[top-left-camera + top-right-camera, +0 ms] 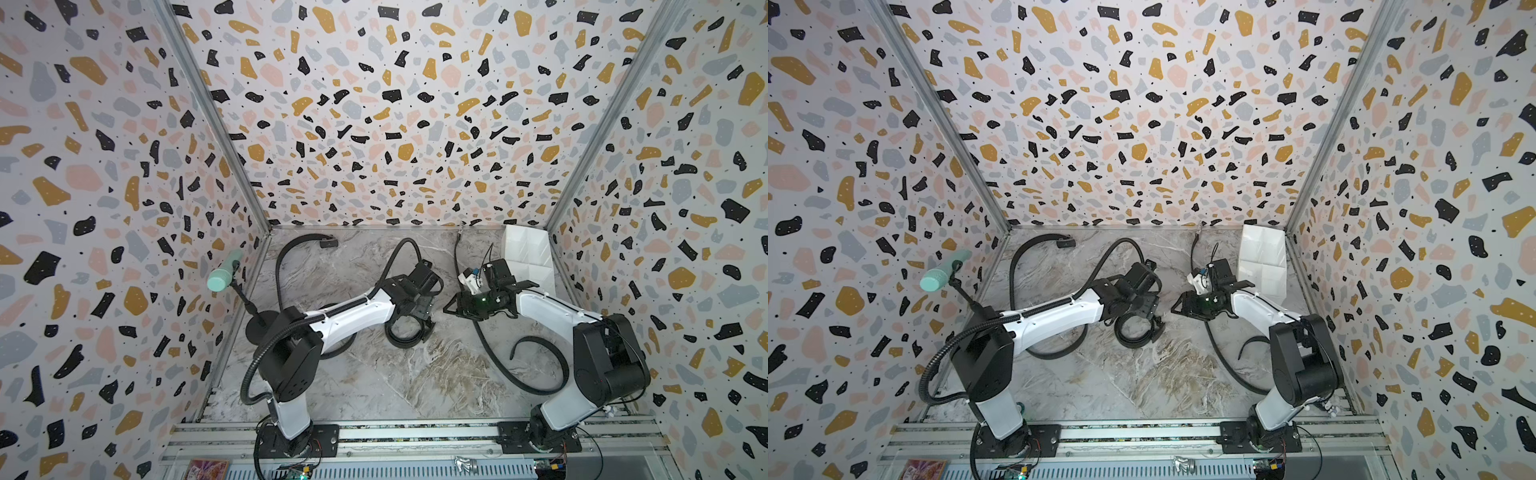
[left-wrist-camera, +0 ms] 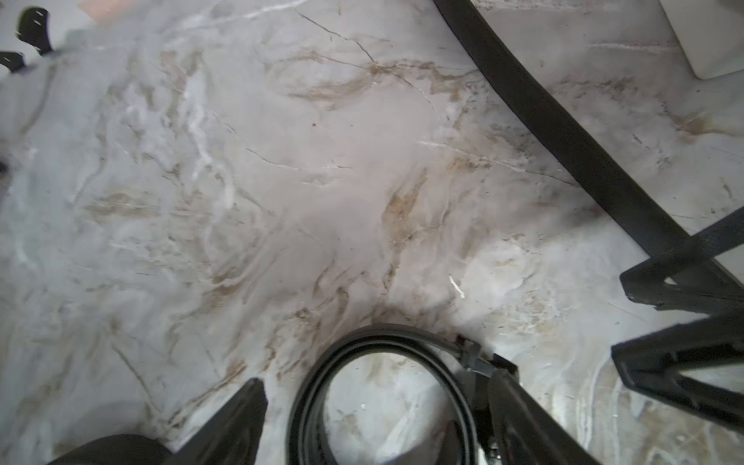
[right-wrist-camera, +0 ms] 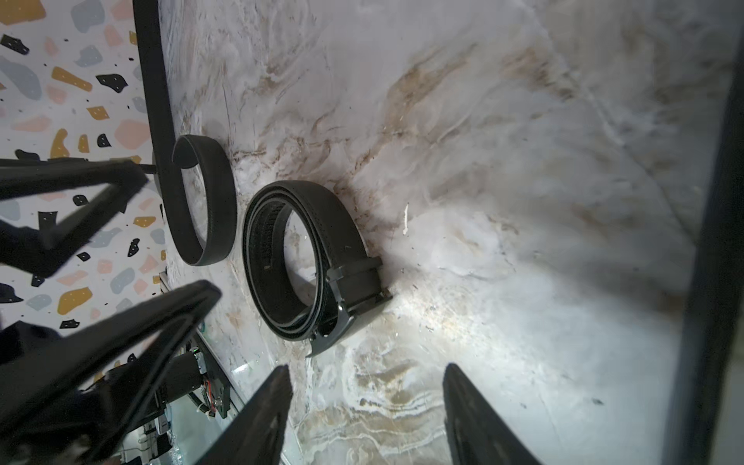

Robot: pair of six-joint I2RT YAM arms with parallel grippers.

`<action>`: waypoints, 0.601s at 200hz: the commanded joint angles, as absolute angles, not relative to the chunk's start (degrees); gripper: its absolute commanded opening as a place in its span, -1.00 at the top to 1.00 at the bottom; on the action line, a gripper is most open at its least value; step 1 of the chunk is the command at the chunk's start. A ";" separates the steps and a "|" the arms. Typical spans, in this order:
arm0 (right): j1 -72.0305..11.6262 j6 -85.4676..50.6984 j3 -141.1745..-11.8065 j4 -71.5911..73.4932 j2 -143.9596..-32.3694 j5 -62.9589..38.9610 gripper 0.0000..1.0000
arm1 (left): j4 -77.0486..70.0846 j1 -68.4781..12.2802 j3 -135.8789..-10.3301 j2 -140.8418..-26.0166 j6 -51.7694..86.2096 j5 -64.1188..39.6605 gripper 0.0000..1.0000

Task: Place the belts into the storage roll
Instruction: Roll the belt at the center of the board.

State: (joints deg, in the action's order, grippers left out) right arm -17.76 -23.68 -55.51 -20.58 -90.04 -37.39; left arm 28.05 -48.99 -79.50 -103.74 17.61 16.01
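A coiled black belt (image 1: 409,334) with a black buckle lies on the marble table, also seen in the right wrist view (image 3: 310,257). My left gripper (image 1: 422,316) hangs just over it, open, and the coil (image 2: 306,402) lies below its fingers. My right gripper (image 1: 448,309) is open and empty a little to the right of the coil, pointing at it (image 3: 366,372). A second belt (image 1: 286,257) curves along the back left and passes under the left arm. A thinner belt (image 1: 488,353) runs from the back wall to a curled end at front right. The white storage roll (image 1: 528,253) stands in the back right corner.
A mint-green cylinder (image 1: 224,272) on a black round-based stand (image 1: 259,328) stands at the left wall. Patterned walls close in the table on three sides. The arms' mounting rail (image 1: 415,436) runs along the front edge.
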 commanded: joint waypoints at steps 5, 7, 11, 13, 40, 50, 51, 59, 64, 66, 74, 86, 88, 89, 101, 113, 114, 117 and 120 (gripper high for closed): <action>-17.47 -23.60 -53.12 -23.82 -85.39 -36.77 -0.29 | 34.22 -50.23 -81.63 -107.98 25.77 11.59 -0.68; -17.48 -23.68 -52.81 -23.82 -85.09 -36.81 -0.30 | 34.15 -50.20 -81.78 -108.23 26.28 11.18 -0.68; -17.49 -23.86 -52.23 -23.82 -84.50 -36.89 -0.31 | 34.10 -50.23 -81.94 -108.74 27.20 10.52 -0.68; -17.49 -23.98 -51.99 -23.82 -84.23 -36.97 -0.31 | 34.04 -50.20 -82.03 -108.99 27.61 10.19 -0.68; -17.49 -25.17 -48.35 -23.81 -80.31 -36.79 -0.38 | 34.70 -50.36 -83.87 -111.63 32.43 7.60 -0.68; -17.49 -25.55 -47.09 -23.74 -79.18 -36.80 -0.40 | 34.86 -50.36 -84.17 -112.10 33.81 7.82 -0.68; -17.49 -25.61 -46.97 -23.74 -79.09 -36.82 -0.41 | 34.92 -50.45 -84.19 -112.17 33.91 7.86 -0.69; -17.49 -26.12 -45.99 -23.44 -78.09 -36.89 -0.42 | 35.13 -50.47 -84.39 -112.57 34.93 7.84 -0.69; -17.53 -26.43 -45.34 -23.19 -77.59 -37.03 -0.43 | 35.14 -50.43 -84.50 -113.06 35.43 7.82 -0.70; -17.50 -26.56 -45.04 -23.02 -77.36 -37.12 -0.44 | 35.15 -50.42 -84.54 -113.15 35.73 7.82 -0.70; -17.49 -26.87 -44.38 -22.77 -76.70 -37.34 -0.45 | 35.19 -50.44 -84.85 -113.77 36.78 7.63 -0.70; -17.49 -26.90 -43.80 -22.76 -76.21 -37.30 -0.47 | 35.29 -50.50 -85.46 -114.71 38.15 7.17 -0.71; -17.49 -26.90 -43.71 -22.76 -76.09 -37.30 -0.47 | 35.25 -50.46 -85.57 -114.88 38.32 7.13 -0.71; -17.49 -26.89 -43.65 -22.76 -76.02 -37.32 -0.47 | 35.21 -50.46 -85.67 -114.92 38.45 7.13 -0.71; -17.48 -26.86 -43.42 -22.76 -75.84 -37.34 -0.48 | 35.24 -50.47 -86.27 -115.58 39.45 7.03 -0.72; -17.49 -26.74 -43.42 -22.85 -75.89 -37.35 -0.49 | 35.86 -50.53 -87.19 -116.38 39.96 7.35 -0.73; -17.49 -26.69 -43.42 -22.81 -75.87 -37.35 -0.49 | 35.99 -50.53 -87.28 -116.46 39.97 7.46 -0.72; -17.49 -26.64 -43.41 -22.74 -75.85 -37.35 -0.50 | 36.29 -50.48 -87.54 -116.65 40.05 7.69 -0.73; -17.49 -26.63 -43.47 -22.76 -75.90 -37.35 -0.50 | 36.53 -50.48 -87.68 -116.95 40.10 7.92 -0.73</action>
